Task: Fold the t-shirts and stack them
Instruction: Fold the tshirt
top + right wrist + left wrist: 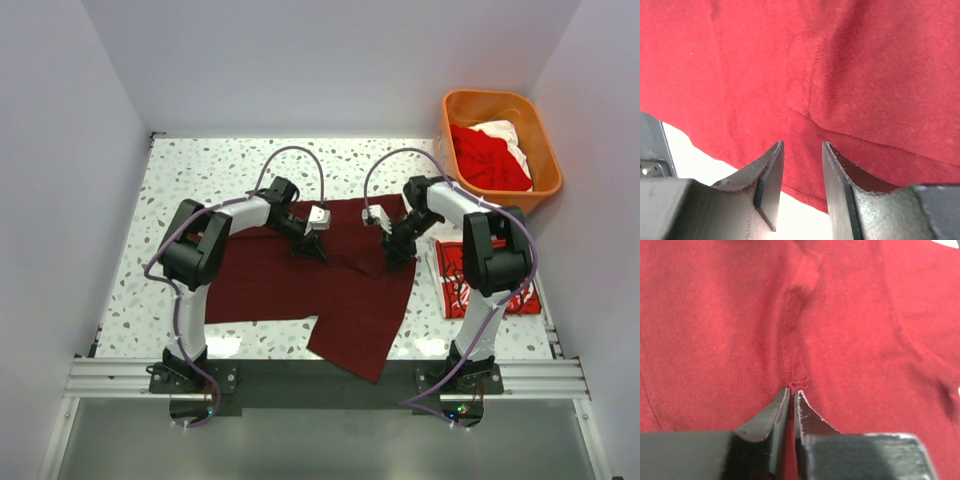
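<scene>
The speckled table (200,170) carries 1 dark maroon t-shirt (300,285) spread across its centre, with 1 flap trailing toward 5 o'clock. At 1 o'clock stands an orange basket (455,105) holding red and white shirts (485,160). At 3 o'clock lies 1 folded red shirt (452,285) with white print. The right gripper (802,144) has its jaws apart over the maroon hem. The left gripper (792,391) shows a hairline slit at a seam; whether it pinches cloth I cannot tell.

left gripper (791,392) tips touch the maroon t-shirt (715,330) at a pucker.
</scene>
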